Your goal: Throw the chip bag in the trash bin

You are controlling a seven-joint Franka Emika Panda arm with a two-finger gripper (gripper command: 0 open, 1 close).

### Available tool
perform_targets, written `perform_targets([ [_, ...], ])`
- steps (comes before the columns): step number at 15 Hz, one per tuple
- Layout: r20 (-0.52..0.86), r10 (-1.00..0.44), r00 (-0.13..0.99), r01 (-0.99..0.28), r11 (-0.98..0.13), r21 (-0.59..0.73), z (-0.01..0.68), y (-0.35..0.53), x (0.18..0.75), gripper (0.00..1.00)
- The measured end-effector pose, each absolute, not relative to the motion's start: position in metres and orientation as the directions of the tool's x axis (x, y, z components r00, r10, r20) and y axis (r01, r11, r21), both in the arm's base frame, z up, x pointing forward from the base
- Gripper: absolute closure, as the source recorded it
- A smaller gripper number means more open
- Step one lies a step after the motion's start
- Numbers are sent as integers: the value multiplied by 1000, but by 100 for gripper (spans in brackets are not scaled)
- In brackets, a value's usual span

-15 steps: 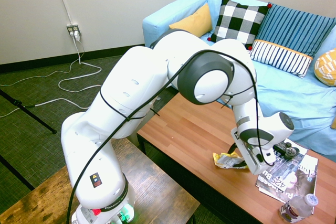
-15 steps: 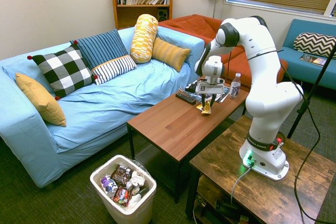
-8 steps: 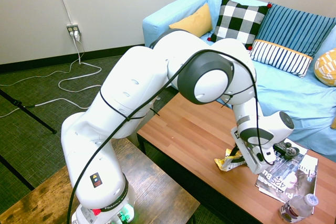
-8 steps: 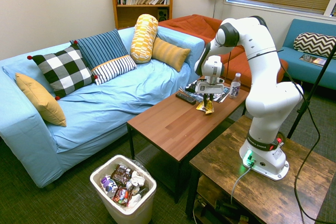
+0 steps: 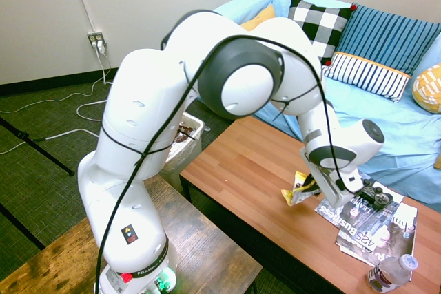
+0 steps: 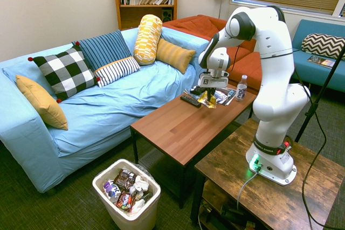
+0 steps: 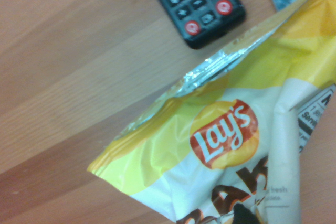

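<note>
The chip bag (image 5: 299,195), crumpled yellow foil with red and white print, hangs just above the wooden coffee table (image 5: 255,170), and my gripper (image 5: 318,188) is shut on its upper end. From the other side the chip bag (image 6: 206,99) dangles under the gripper (image 6: 209,93) near the table's far end. Close up, the chip bag (image 7: 220,145) fills much of the wrist view, over the tabletop. On the floor by the table's near end stands the white trash bin (image 6: 126,194), lined and part full of wrappers; the trash bin (image 5: 186,137) also peeks out behind the arm.
A black remote (image 6: 190,100) and magazines (image 5: 372,225) lie on the table by the bag, with a water bottle (image 6: 242,87) at the end. The blue sofa (image 6: 108,106) with pillows runs along the table's far side. A darker side table (image 6: 269,187) bears the arm.
The gripper went from open around the bag to shut on it. It then lifted the bag off the tabletop and the arm swung upward, shifting the bag slightly toward the remote.
</note>
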State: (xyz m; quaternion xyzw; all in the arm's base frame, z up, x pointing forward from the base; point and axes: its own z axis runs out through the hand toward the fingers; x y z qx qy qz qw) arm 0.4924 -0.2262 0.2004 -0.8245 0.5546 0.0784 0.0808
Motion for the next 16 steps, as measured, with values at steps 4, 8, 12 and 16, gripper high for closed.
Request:
perform_targets([
  [4,-154,-879,452,-892,-442,-93,260,-144,500,100],
  [8,-75,-859,506,-860,-496,-122,315,-64,513,100],
  [12,-3,-836,548,-832,-545,-105,350,40,523,100],
  [16,48,-791,609,-789,-611,-65,362,165,530,100],
])
